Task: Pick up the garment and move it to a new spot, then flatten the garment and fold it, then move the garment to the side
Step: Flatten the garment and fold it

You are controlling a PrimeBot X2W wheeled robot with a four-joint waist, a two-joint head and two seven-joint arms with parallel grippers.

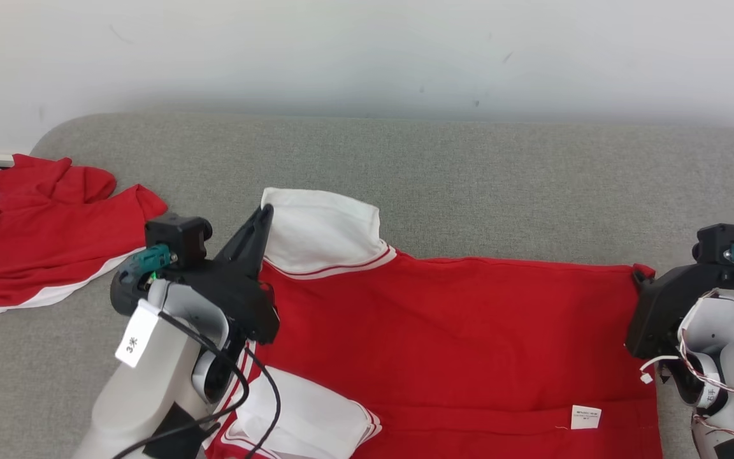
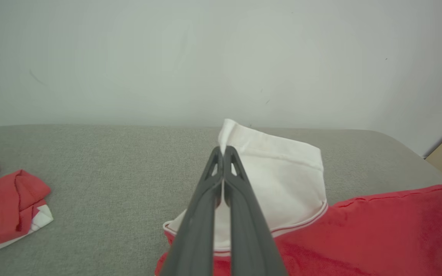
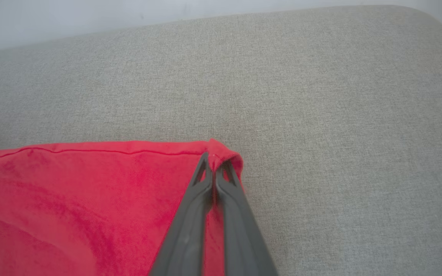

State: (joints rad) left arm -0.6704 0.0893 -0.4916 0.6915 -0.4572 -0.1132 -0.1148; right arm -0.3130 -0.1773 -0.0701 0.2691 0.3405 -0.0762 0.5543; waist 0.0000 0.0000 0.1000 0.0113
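Note:
The garment (image 1: 443,331) is a red shirt with white sleeves, spread across the grey cushion in front of me. My left gripper (image 1: 266,211) is shut on the edge of its far white sleeve (image 2: 282,180), the left gripper (image 2: 223,150) pinching the cloth at the fingertips. At the shirt's far right corner (image 3: 221,153) my right gripper (image 3: 213,158) is shut on the red hem; this right gripper (image 1: 638,275) shows in the head view at the garment's right edge. A second white sleeve (image 1: 303,421) lies folded near the bottom.
Another red and white garment (image 1: 42,242) lies crumpled at the far left of the cushion (image 1: 469,166), also seen as a red heap (image 2: 6,207) in the left wrist view. A white wall stands behind. A white label (image 1: 585,417) sits on the shirt's near hem.

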